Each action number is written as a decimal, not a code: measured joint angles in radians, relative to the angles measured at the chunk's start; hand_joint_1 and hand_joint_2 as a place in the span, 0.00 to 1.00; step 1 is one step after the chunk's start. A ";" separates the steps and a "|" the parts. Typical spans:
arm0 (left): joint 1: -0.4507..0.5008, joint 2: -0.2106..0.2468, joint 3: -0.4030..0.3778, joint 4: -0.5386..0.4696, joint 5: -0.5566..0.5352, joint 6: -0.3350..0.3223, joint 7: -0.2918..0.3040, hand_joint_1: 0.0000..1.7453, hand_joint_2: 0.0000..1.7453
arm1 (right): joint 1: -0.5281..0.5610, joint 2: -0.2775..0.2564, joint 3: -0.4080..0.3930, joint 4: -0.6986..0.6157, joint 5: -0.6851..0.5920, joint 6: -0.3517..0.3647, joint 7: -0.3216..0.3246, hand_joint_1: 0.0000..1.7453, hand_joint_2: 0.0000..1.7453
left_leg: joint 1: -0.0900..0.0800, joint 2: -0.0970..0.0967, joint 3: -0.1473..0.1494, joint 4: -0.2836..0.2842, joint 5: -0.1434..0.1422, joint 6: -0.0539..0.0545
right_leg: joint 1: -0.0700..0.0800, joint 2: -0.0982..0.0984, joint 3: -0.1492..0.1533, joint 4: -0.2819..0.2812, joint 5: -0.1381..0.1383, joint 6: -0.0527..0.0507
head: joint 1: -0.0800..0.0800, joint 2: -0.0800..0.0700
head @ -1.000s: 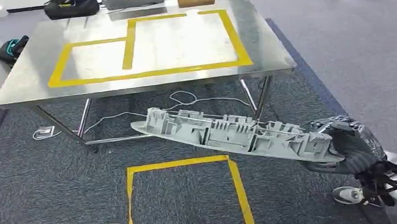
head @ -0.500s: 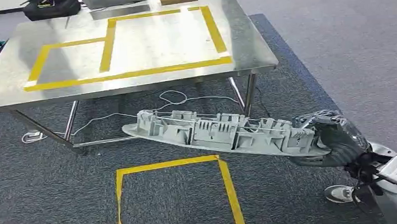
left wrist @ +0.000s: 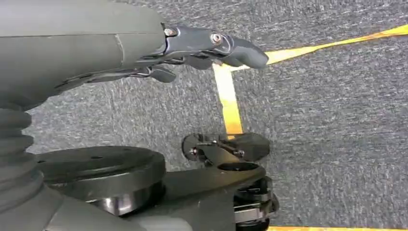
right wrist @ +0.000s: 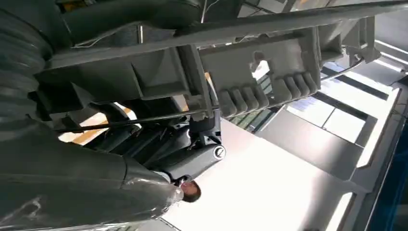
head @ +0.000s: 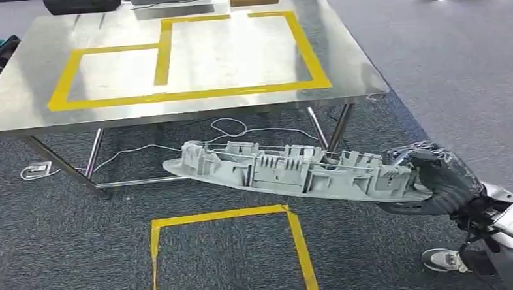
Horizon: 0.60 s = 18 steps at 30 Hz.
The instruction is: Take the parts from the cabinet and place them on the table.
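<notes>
Right hand (head: 438, 179) grips one end of the long, stiff, likely light part (head: 294, 171), short of the worktop (head: 342, 63); left hand (left wrist: 202, 48) hangs empty.

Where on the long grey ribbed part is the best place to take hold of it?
Judging by the current hold: the right hand grips the grey part at its tapered right end, coming from the robot's right. Ribs crowd the upper face, so the thin end rim seems easiest to close around.

Grey carpet (head: 62, 245), yellow floor tape (head: 218, 216)
</notes>
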 joint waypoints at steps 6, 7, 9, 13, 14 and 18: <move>-0.001 -0.002 -0.002 0.000 0.000 0.003 0.001 0.00 1.00 | 0.001 -0.006 -0.001 0.000 0.001 -0.001 -0.003 1.00 1.00 | -0.014 -0.004 0.005 0.006 -0.008 0.006 | 0.020 0.005 0.115 -0.243 0.104 -0.032 | -0.005 0.000; -0.001 -0.002 -0.003 0.000 0.000 0.003 0.001 0.00 1.00 | 0.001 -0.006 -0.001 0.000 0.001 -0.002 -0.003 1.00 1.00 | -0.014 -0.004 0.005 0.006 -0.007 0.008 | 0.020 0.005 0.114 -0.243 0.104 -0.031 | -0.006 0.000; -0.002 -0.002 -0.005 0.000 0.001 0.003 0.001 0.00 1.00 | 0.001 -0.006 -0.001 0.000 0.001 -0.003 -0.004 1.00 1.00 | -0.014 -0.004 0.007 0.002 -0.007 0.008 | 0.020 0.005 0.114 -0.243 0.104 -0.032 | -0.005 0.000; -0.002 0.002 -0.007 0.000 0.001 -0.001 0.001 0.00 1.00 | 0.003 -0.006 -0.001 0.000 0.004 -0.004 -0.005 1.00 1.00 | -0.014 -0.004 0.008 -0.003 -0.004 0.003 | 0.020 0.005 0.114 -0.243 0.104 -0.033 | -0.005 0.000; -0.002 0.002 -0.008 0.000 0.002 -0.001 0.002 0.00 1.00 | 0.003 -0.006 0.000 0.000 0.006 -0.005 -0.005 1.00 1.00 | -0.014 -0.004 0.008 -0.004 -0.003 0.002 | 0.020 0.005 0.114 -0.243 0.104 -0.033 | -0.006 0.000; -0.003 0.003 -0.011 0.000 0.003 0.002 0.002 0.00 1.00 | 0.003 -0.006 0.000 0.000 0.010 -0.009 -0.005 1.00 1.00 | -0.014 -0.004 0.008 -0.005 0.000 -0.002 | 0.020 0.005 0.114 -0.243 0.105 -0.036 | -0.005 0.000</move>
